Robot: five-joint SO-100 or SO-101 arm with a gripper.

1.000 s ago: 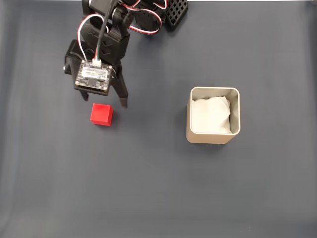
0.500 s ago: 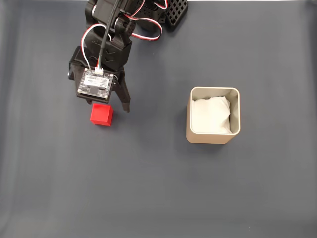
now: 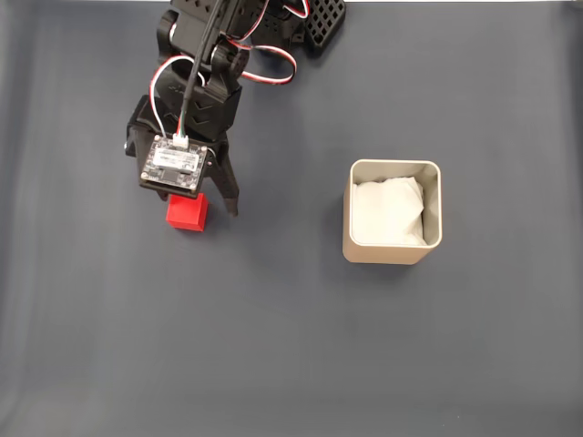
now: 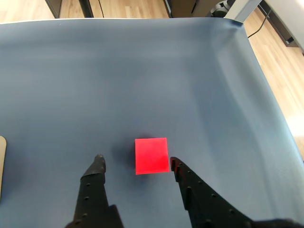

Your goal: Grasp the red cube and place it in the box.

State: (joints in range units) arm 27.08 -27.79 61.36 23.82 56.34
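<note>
The red cube (image 3: 188,216) lies on the dark grey mat at the left of the fixed view, its upper edge covered by the arm's wrist camera board. My gripper (image 3: 195,205) hangs over it, open, with one black finger (image 3: 229,193) showing just right of the cube. In the wrist view the cube (image 4: 151,155) sits between the spread fingertips of the gripper (image 4: 136,164), nearly touching the right finger (image 4: 176,167) and with a gap to the left finger (image 4: 97,165). The beige box (image 3: 347,218) with white padding stands to the right, upright.
The dark grey mat (image 3: 291,346) covers the whole table. A black perforated part (image 3: 325,23) of the arm's base sits at the top edge. In the wrist view, wooden floor (image 4: 280,80) lies beyond the mat's right edge and a sliver of the box rim (image 4: 2,166) shows at left.
The gripper has moved down the fixed view toward the cube; its camera board now overlaps the cube's upper edge. Cube and box have not moved.
</note>
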